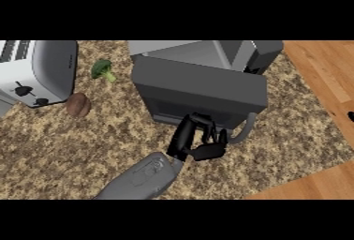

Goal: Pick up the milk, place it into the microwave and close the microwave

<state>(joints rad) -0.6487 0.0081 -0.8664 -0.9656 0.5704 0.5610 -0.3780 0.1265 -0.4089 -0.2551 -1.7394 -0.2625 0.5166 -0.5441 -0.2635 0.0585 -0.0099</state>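
Observation:
The dark grey microwave (207, 54) stands at the top middle of the speckled counter (83, 140). Its door (200, 91) is swung across the front and hides the inside, with its curved grey handle (245, 129) at the lower right corner. My left hand (197, 140) comes up from the lower middle on a grey forearm. Its relaxed, slightly bent fingers (197, 121) rest against the door's lower edge, just left of the handle, and hold nothing. No milk shows anywhere. My right hand is out of view.
A silver toaster (34, 70) stands at the far left. A green broccoli (102, 70) and a brown potato (78, 104) lie between it and the microwave. The counter ends at the right, where wooden floor (325, 70) shows.

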